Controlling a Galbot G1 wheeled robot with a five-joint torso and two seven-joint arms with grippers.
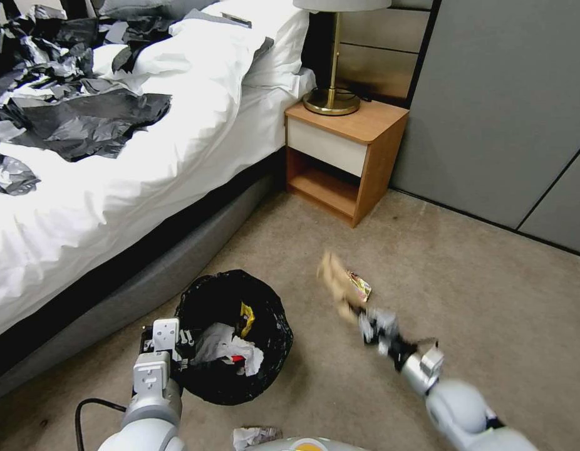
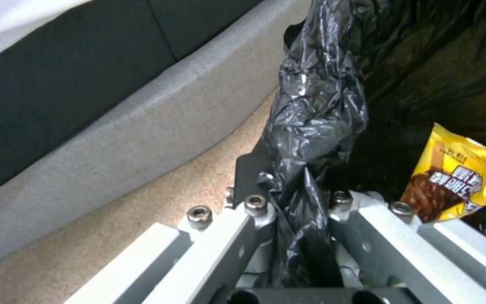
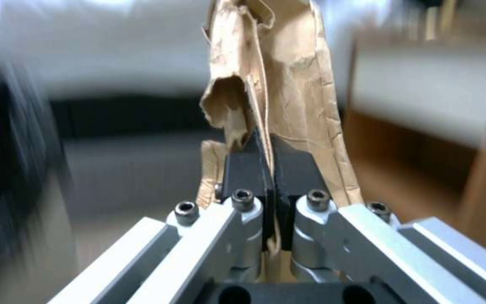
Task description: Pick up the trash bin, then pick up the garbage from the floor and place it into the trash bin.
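Left hand [image 1: 177, 351] clamped on the near-left rim of the trash bin [image 1: 233, 335], fingers pinching a fold of the glossy black bag liner [image 2: 316, 122] between them. Bin on the carpeted floor [image 1: 465, 294] just beside the grey bed base [image 1: 177, 263], near the bed's long edge. Inside the bin: a yellow snack wrapper [image 2: 457, 173] against the far wall, crumpled white tissues [image 1: 224, 347] and a bit of red beneath them.

Right hand [image 1: 352, 310] raised above the floor to the right of the bin, well apart from its rim, pads [image 3: 243, 169] pressed together on a crumpled brown paper bag [image 3: 282, 76] that sticks out beyond the fingertips. Blurred in the head view. Just past the bag, a small foil snack wrapper [image 1: 359, 285] lying on the floor.

At the near edge of the floor, close to the robot's base, a crumpled wrapper [image 1: 255, 435]. Wooden nightstand [image 1: 346, 156] with a brass lamp [image 1: 332, 94] at the head of the bed. Black and grey plastic sheets [image 1: 83, 119] spread over the white bedding [image 1: 177, 138].
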